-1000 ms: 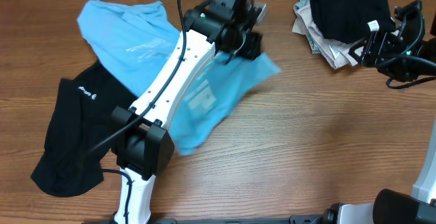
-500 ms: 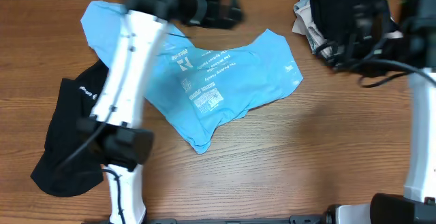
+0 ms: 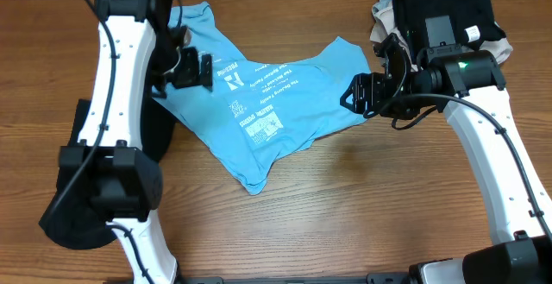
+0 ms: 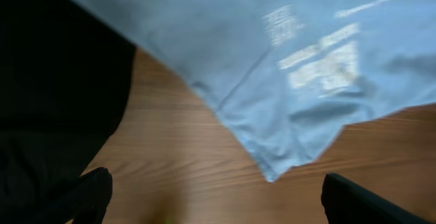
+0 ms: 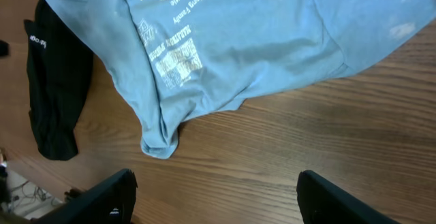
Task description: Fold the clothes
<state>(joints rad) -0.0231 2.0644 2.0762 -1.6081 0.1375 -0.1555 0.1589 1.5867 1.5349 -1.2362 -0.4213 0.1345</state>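
A second ago the shirt (image 3: 285,103) hung bunched from the left gripper (image 3: 194,68). Now it lies spread print-up, below that released gripper and just left of the right gripper (image 3: 355,94), which is also released. Flattening isn't done, so folding can't begin yet.

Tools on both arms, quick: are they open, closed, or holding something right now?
Left tool: open, holding nothing.
Right tool: open, holding nothing.

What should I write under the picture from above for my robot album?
Left hand and right hand, both open, at opposite edges of a blue T-shirt on the wooden table.
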